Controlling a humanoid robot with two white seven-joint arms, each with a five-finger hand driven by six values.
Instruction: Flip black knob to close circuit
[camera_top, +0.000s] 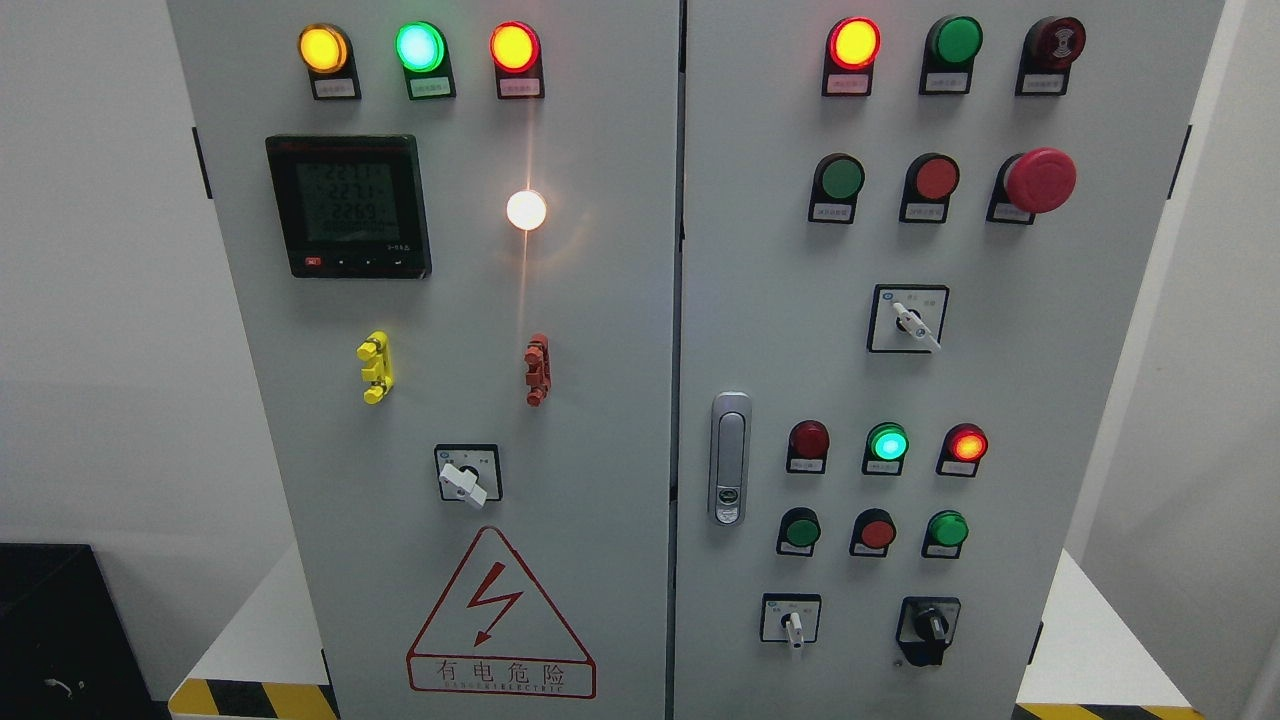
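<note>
Since neither of my hands shows in the head view, I cannot tell whether their fingers are loose or curled. The black knob sits at the lower right of the right-hand cabinet door, beside a white-handled selector. I judge it a stiff, spring-detented rotary switch, small and smooth, best pinched across its raised bar and twisted. It looks glossy black, with its bar roughly upright on a dark plate.
</note>
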